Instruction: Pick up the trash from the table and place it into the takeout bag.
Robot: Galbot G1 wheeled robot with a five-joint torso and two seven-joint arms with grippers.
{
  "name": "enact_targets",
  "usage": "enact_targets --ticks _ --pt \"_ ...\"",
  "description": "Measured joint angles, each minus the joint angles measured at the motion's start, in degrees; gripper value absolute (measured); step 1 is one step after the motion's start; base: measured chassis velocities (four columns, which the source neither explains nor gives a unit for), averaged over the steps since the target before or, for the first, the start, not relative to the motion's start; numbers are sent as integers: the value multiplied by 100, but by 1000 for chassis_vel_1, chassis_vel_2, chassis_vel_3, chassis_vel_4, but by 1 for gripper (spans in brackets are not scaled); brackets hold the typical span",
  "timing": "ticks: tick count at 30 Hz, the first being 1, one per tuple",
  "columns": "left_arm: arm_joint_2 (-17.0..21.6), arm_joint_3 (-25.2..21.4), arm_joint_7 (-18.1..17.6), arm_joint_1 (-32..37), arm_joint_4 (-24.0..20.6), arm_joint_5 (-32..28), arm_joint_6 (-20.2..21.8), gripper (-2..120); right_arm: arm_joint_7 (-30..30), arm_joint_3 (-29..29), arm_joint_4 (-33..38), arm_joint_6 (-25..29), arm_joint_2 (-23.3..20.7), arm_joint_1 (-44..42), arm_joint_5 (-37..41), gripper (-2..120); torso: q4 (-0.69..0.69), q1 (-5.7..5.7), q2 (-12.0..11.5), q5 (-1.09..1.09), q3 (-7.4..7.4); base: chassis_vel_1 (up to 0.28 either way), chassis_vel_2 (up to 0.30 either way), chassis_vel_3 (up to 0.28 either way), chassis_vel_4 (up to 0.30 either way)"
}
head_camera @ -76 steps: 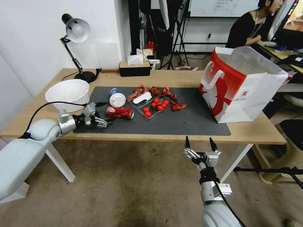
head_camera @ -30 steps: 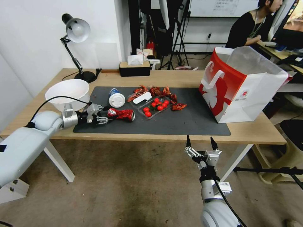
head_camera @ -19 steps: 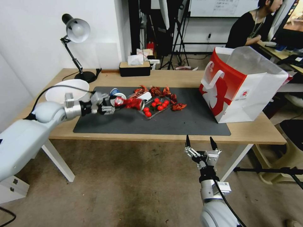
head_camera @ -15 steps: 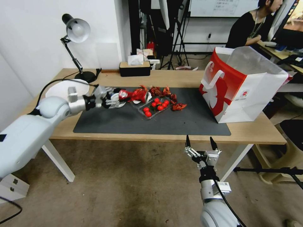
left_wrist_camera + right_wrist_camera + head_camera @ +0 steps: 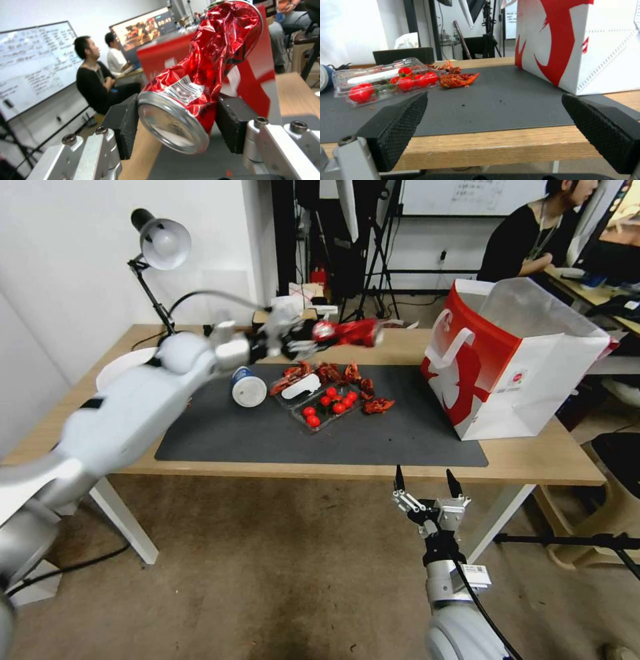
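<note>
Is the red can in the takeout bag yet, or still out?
Out. The left gripper holds the crushed can in the air above the table, short of the open-topped takeout bag.

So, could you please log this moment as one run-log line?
left gripper: shut on crushed red can, mid-air above dark grey mat | right gripper: open, just above table height at near edge | red-and-white paper takeout bag: upright
</note>
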Motion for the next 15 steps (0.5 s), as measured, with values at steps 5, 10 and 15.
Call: enact_targets --ticks 5,10,15 --pt "-675 446 -83 -620 504 -143 30 50 5 9 19 -7 11 -7 -11 100 -3 0 0 1 0 0 0 0 0" --pt "-1619 778 -221 -1189 1173 -176 29 50 7 9 26 -12 32 -1 -38 100 1 0 0 0 0 0 0 0 0" --pt "-2636 845 -237 -1573 2019 -117 1 50 9 7 20 -12 34 -2 -51 100 -4 0 0 1 0 0 0 0 0"
